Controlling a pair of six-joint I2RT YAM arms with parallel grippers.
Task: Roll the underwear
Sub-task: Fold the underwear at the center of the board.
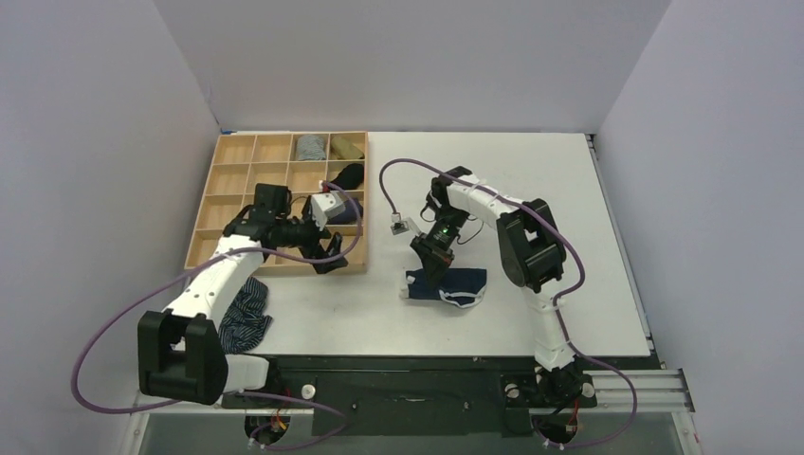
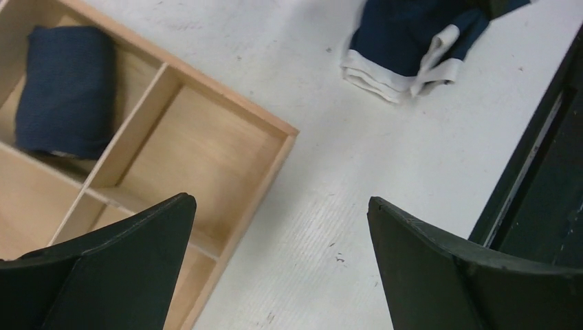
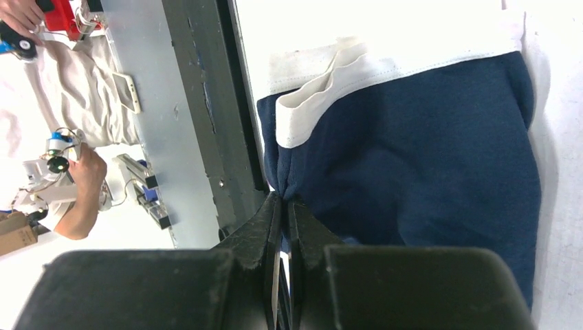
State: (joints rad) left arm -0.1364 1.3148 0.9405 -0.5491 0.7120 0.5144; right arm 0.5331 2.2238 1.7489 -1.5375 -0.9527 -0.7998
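Navy underwear (image 1: 447, 283) lies bunched by the near edge of the counter (image 1: 569, 237). Right end effector (image 3: 283, 206) pinches its side hem. Likely soft, light and floppy, so grip hems. Left end effector (image 2: 282, 206) gapes wide, empty.

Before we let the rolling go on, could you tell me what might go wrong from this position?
The right pincer is shut on only a thin fold at the edge of the underwear, so the fabric may slip free. The left pincer hangs open by the tray corner, apart from the garment; with nothing pinning it, the cloth may slide rather than roll. It also lies close to the table near edge, so a pull could drag it off.
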